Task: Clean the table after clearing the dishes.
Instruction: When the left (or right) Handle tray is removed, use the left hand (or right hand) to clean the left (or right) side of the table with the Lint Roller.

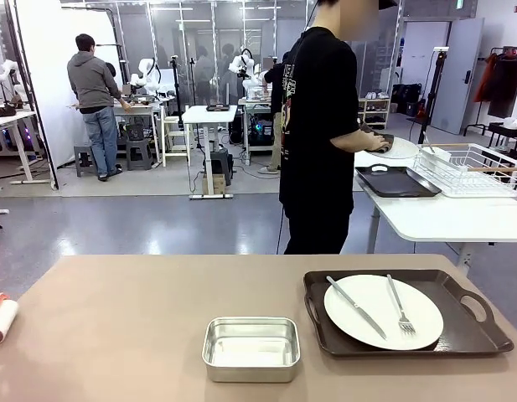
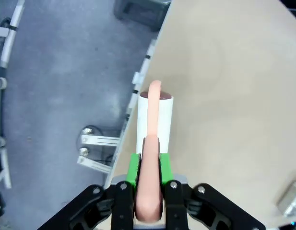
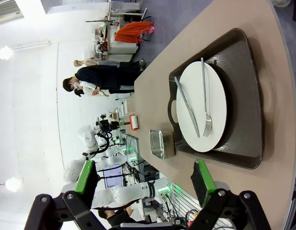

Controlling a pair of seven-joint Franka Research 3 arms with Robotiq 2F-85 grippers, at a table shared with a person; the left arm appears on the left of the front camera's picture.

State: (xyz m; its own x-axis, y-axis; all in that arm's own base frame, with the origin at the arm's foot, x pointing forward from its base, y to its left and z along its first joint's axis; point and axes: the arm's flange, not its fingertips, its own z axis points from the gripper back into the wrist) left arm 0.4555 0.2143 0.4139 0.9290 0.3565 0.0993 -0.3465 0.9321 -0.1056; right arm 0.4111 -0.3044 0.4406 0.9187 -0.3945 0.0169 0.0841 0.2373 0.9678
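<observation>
One of the dishes, a white plate [image 1: 382, 311] with a steel knife [image 1: 356, 307] and fork [image 1: 400, 306], lies on a dark brown tray [image 1: 472, 331] at the right of the beige table [image 1: 124, 318]. A person in black [image 1: 318, 134] stands at the white side table and holds another white plate [image 1: 402, 151] over a second dark tray [image 1: 395, 180]. In the left wrist view my left gripper [image 2: 150, 177] is shut on the pink handle of a white lint roller [image 2: 155, 117] at the table's left edge. My right gripper [image 3: 143, 179] stands open off to the side of the tray [image 3: 246, 96], holding nothing.
A small steel pan [image 1: 251, 347] sits at the front middle of the table. A white wire rack [image 1: 476, 167] stands on the side table at the right. The roller [image 1: 2, 318] is held up over the far left edge, next to the drop to the floor.
</observation>
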